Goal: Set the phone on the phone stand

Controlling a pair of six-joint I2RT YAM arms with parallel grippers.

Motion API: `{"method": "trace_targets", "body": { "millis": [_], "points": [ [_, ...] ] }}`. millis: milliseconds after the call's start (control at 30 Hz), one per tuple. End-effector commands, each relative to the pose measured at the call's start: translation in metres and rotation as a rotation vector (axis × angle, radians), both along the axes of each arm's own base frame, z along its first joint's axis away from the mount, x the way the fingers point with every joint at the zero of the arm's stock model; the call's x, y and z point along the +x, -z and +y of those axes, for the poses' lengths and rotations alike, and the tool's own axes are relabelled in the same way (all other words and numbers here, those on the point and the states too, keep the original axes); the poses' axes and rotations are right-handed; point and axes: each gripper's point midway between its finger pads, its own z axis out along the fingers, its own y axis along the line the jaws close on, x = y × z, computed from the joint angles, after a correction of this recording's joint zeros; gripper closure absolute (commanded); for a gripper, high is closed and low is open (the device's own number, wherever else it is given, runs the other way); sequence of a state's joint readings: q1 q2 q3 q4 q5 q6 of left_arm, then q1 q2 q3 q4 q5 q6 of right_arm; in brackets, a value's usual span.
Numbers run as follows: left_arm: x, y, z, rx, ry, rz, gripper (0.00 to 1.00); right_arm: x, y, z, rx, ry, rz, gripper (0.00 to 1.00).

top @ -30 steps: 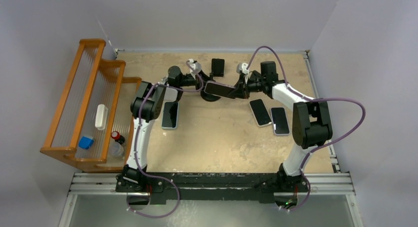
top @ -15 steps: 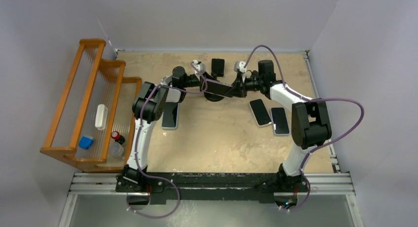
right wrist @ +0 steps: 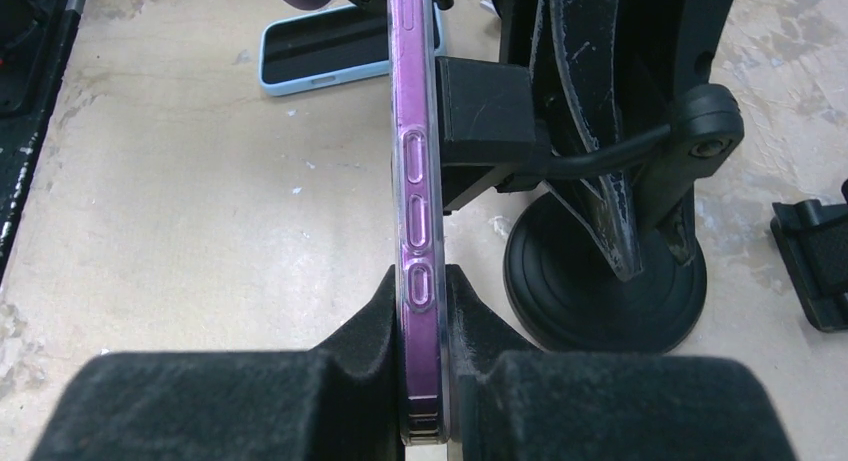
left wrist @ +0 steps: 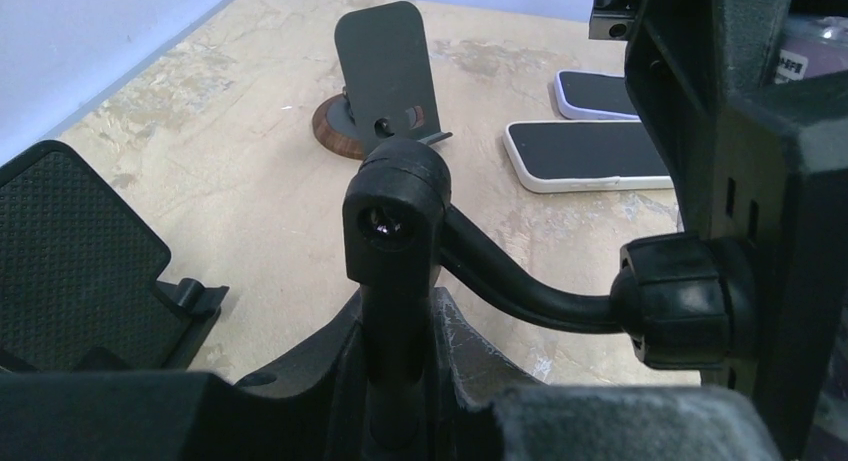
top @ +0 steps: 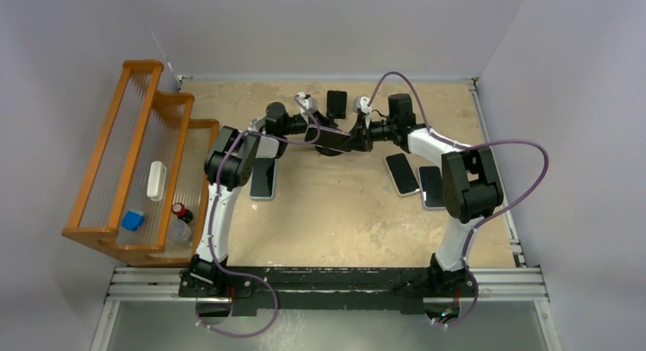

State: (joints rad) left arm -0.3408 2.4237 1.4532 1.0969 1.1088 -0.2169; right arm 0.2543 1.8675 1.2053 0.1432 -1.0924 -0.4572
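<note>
The purple phone (right wrist: 415,201) stands on edge, pinched between my right gripper's (right wrist: 420,316) pads; its back presses against the clamp block (right wrist: 490,131) of the black phone stand. The stand's round base (right wrist: 600,281) sits just right of the phone. My left gripper (left wrist: 395,331) is shut on the stand's upright post (left wrist: 395,221), whose arm runs right to a ball joint (left wrist: 680,301). From above, the phone (top: 329,138) lies across the stand between the left gripper (top: 311,130) and the right gripper (top: 354,140).
A second stand with a wood base (top: 336,103) is just behind. Two phones (top: 401,173) (top: 430,187) lie flat to the right, one in a blue case (top: 263,177) to the left. A wooden rack (top: 129,161) with small items stands at the far left.
My right gripper has carried the purple phone leftward onto the stand's cradle. My left gripper has stayed closed round the stand's post.
</note>
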Motion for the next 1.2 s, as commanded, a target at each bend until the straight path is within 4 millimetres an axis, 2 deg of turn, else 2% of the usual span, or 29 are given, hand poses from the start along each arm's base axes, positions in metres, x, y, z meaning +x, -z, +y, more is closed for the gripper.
{"method": "trace_targets", "body": {
  "millis": [0, 200, 267, 400, 633, 967, 1033, 1167],
  "points": [
    [-0.025, -0.018, -0.016, 0.005, 0.124, 0.033, 1.0, 0.023, 0.047, -0.01, -0.171, 0.159, 0.081, 1.0],
    [-0.016, -0.031, -0.011, 0.005, 0.113, 0.022, 1.0, 0.009, 0.077, 0.007, -0.26, 0.169, 0.178, 1.0],
    [-0.014, -0.034, -0.008, 0.004, 0.106, 0.023, 1.0, -0.002, 0.087, 0.008, -0.286, 0.17, 0.233, 1.0],
    [-0.012, -0.036, -0.007, 0.001, 0.098, 0.028, 1.0, -0.012, 0.097, 0.008, -0.296, 0.187, 0.295, 1.0],
    [-0.005, -0.041, -0.005, -0.006, 0.046, 0.036, 1.0, -0.017, 0.114, 0.01, -0.316, 0.236, 0.392, 1.0],
    [0.001, -0.046, -0.002, -0.019, 0.002, 0.032, 1.0, -0.023, 0.124, 0.013, -0.311, 0.275, 0.467, 1.0],
    [0.0, -0.045, -0.001, -0.022, 0.002, 0.024, 1.0, -0.024, 0.122, 0.015, -0.301, 0.27, 0.478, 1.0],
    [-0.003, -0.041, 0.001, -0.025, 0.002, 0.011, 1.0, -0.015, 0.112, 0.016, -0.254, 0.303, 0.474, 1.0]
  ]
}}
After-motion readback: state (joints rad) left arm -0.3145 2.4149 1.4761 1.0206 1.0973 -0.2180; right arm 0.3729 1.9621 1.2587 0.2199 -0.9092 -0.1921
